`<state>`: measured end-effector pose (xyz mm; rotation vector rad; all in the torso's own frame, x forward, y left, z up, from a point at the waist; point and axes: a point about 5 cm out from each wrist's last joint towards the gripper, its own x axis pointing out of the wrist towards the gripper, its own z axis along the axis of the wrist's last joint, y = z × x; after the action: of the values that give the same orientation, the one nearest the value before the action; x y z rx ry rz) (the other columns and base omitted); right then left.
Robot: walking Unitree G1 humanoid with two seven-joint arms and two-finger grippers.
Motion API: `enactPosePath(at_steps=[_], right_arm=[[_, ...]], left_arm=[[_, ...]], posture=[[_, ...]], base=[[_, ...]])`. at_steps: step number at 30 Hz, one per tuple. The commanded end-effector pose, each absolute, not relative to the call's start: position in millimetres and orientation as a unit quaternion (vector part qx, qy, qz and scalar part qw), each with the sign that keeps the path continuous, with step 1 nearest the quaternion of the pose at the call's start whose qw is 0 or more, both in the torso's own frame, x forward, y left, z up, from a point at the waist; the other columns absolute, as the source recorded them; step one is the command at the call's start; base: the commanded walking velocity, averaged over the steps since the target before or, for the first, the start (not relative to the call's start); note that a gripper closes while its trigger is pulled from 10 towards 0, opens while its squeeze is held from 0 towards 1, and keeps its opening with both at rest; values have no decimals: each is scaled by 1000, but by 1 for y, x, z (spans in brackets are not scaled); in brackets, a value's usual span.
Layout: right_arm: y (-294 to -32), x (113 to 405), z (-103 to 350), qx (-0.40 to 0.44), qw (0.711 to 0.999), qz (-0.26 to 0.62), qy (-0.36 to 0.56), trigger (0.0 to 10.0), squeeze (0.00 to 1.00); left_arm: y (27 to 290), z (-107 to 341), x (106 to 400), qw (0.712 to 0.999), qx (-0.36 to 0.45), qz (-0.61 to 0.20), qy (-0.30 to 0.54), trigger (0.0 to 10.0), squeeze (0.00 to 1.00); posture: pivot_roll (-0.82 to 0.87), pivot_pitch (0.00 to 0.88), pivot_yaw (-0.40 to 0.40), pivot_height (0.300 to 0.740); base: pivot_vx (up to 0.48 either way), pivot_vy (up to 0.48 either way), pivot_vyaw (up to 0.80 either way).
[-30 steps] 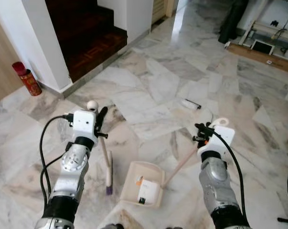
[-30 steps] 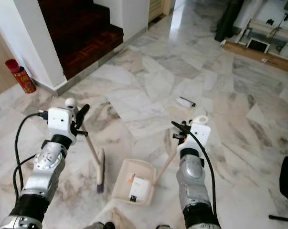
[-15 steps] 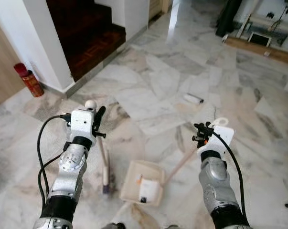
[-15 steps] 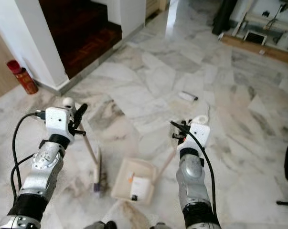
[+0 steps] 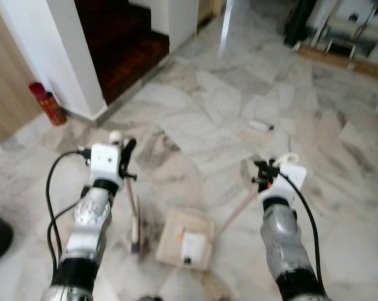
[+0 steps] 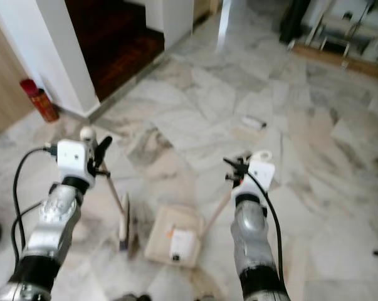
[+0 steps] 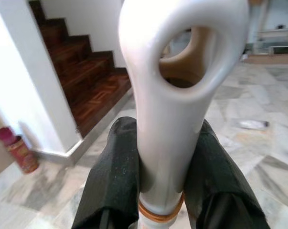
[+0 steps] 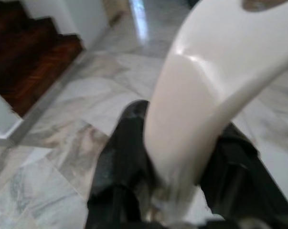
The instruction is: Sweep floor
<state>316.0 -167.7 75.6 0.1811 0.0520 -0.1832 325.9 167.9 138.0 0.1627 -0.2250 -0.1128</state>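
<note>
Now, left gripper point(image 7: 163, 181): black fingers clamped on the broom point(image 5: 134, 213) handle's glossy white looped end.
Right gripper point(image 8: 182, 157): closed on the dustpan point(image 5: 183, 238) handle's smooth cream tip.
Broom: lower centre-left — thin pale stick, bristles on marble floor point(image 5: 207, 106).
Dustpan: lower centre, beige, boxy — holding a white scrap point(image 5: 192, 242).
Red can point(image 5: 47, 103): cylindrical, upper left, beside stairs point(image 5: 123, 44).
</note>
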Motion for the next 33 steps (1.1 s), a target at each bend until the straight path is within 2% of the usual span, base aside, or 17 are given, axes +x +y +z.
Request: enactPosePath(at_steps=[1,12,33], right_arm=[[-169,320,86,86,992,-91,3,10000,0],[-169,320,86,75,993,-86,2,10000,0],[-165,320,86,74,994,-76,0,10000,0]], left_arm=[[166,148,327,986,78,-61,-135,10000,0],[167,148,327,986,78,-62,-134,10000,0],[167,149,327,986,81,-61,-134,10000,0]], posture=[[-53,112,-30,740],[-52,118,-29,740],[-48,122,-27,740]], base=[[0,360,0],[0,363,0],[0,362,612]])
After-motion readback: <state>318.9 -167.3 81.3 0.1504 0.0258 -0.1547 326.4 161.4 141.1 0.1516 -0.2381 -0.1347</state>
